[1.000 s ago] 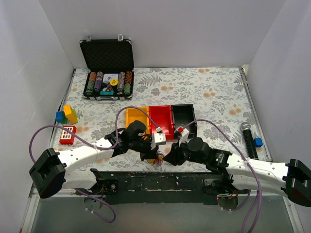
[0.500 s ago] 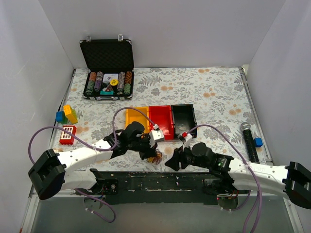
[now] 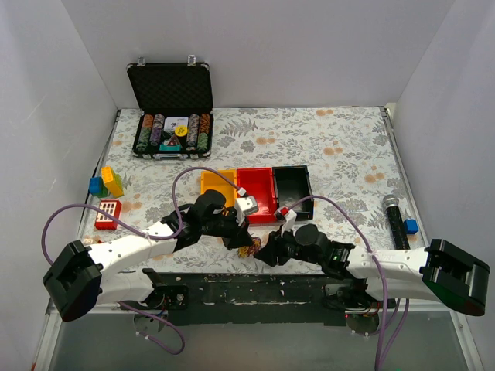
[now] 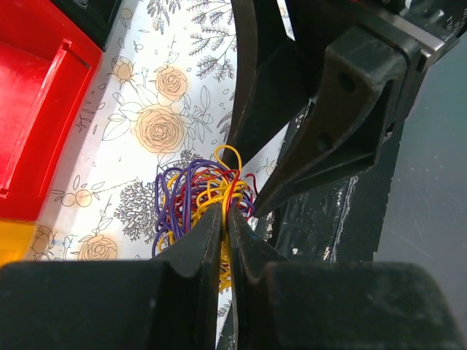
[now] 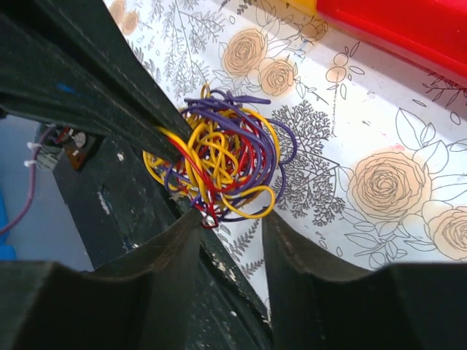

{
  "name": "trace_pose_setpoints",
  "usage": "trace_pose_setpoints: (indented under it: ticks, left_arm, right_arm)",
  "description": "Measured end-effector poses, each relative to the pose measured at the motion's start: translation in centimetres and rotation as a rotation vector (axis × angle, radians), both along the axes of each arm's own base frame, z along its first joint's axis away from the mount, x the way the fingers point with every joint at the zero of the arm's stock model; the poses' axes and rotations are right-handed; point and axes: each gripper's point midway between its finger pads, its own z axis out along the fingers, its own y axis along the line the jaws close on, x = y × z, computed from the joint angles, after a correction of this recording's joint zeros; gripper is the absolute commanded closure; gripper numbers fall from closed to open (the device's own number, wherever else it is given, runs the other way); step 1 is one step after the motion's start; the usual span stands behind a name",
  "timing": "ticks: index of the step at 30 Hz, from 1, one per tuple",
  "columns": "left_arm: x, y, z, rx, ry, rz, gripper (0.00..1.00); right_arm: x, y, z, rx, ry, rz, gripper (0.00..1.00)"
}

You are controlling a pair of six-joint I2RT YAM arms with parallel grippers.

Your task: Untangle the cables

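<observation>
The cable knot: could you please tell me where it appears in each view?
Top external: cable knot low centre, below the red bin.
Left wrist: centre; red bin at left edge.
Right wrist: centre; red bin top right.
Shared landmark: the red bin.

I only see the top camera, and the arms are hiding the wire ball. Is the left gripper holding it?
Observer: Yes. In the left wrist view the left gripper is shut on a few yellow strands of the cables.
Operator: What about the other one?
Observer: The right gripper is open. The ball of cables sits just ahead of its fingertips, and nothing is pinched between them.
Operator: What colours are the wires?
Observer: Yellow, purple and red, all bunched in one ball above the flowery cloth.
</observation>
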Motion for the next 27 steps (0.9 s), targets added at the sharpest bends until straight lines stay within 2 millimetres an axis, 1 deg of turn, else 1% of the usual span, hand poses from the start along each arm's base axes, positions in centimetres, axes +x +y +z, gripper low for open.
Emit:
trace_pose_setpoints:
  ticks: [3,4,5,6,9,11,12,14,16,18,19,21,22,25,27]
  left_arm:
    - [-0.2,-0.1,0.2,-0.01,0.022,0.004,1.0]
    - [-0.2,-0.1,0.3,-0.014,0.026,0.005,0.99]
    - [-0.3,-0.1,0.5,-0.019,0.031,0.007,0.98]
    - [-0.3,-0.1,0.6,-0.023,0.035,0.009,0.96]
    - [-0.2,0.0,1.0,-0.037,0.041,0.018,0.85]
    - [-0.2,0.1,1.3,-0.045,0.038,0.023,0.83]
    - [-0.1,0.2,1.4,-0.046,0.035,0.027,0.8]
    - [0.0,0.4,1.6,-0.048,0.029,0.031,0.66]
    - [0.2,0.6,1.7,-0.046,0.017,0.035,0.59]
    - [0.3,0.8,1.9,-0.046,0.004,0.038,0.41]
    - [0.4,0.9,2.0,-0.048,-0.003,0.038,0.36]
    - [0.4,1.0,2.1,-0.049,-0.01,0.035,0.31]
    - [0.4,1.0,2.1,-0.05,-0.011,0.032,0.3]
    - [0.2,1.0,2.0,-0.052,-0.011,0.011,0.3]
    - [0.1,0.8,1.7,-0.048,-0.015,-0.009,0.33]
  right_arm:
    - [0.3,0.3,0.4,0.016,-0.01,-0.009,0.84]
    - [0.4,0.3,0.7,0.023,-0.014,-0.014,0.93]
    - [0.5,0.3,1.0,0.032,-0.018,-0.02,0.99]
    - [0.6,0.3,1.3,0.043,-0.024,-0.027,0.99]
    - [0.8,0.0,2.4,0.074,-0.036,-0.044,0.99]
    - [0.8,-0.4,2.7,0.085,-0.041,-0.054,0.99]
    - [0.7,-0.6,2.7,0.088,-0.041,-0.059,0.99]
    - [0.5,-1.2,2.4,0.08,-0.036,-0.064,0.99]
    - [0.2,-2.0,1.5,0.06,-0.022,-0.069,0.99]
    - [-0.2,-2.8,0.4,0.038,-0.006,-0.072,0.99]
    - [-0.4,-3.2,-0.2,0.023,0.005,-0.074,0.99]
    - [-0.7,-3.8,-1.1,-0.006,0.023,-0.077,0.99]
    - [-0.8,-4.0,-1.4,-0.019,0.029,-0.077,0.99]
    - [-0.9,-4.2,-1.8,-0.035,0.038,-0.078,0.99]
    - [-0.9,-4.2,-1.9,-0.041,0.041,-0.077,0.99]
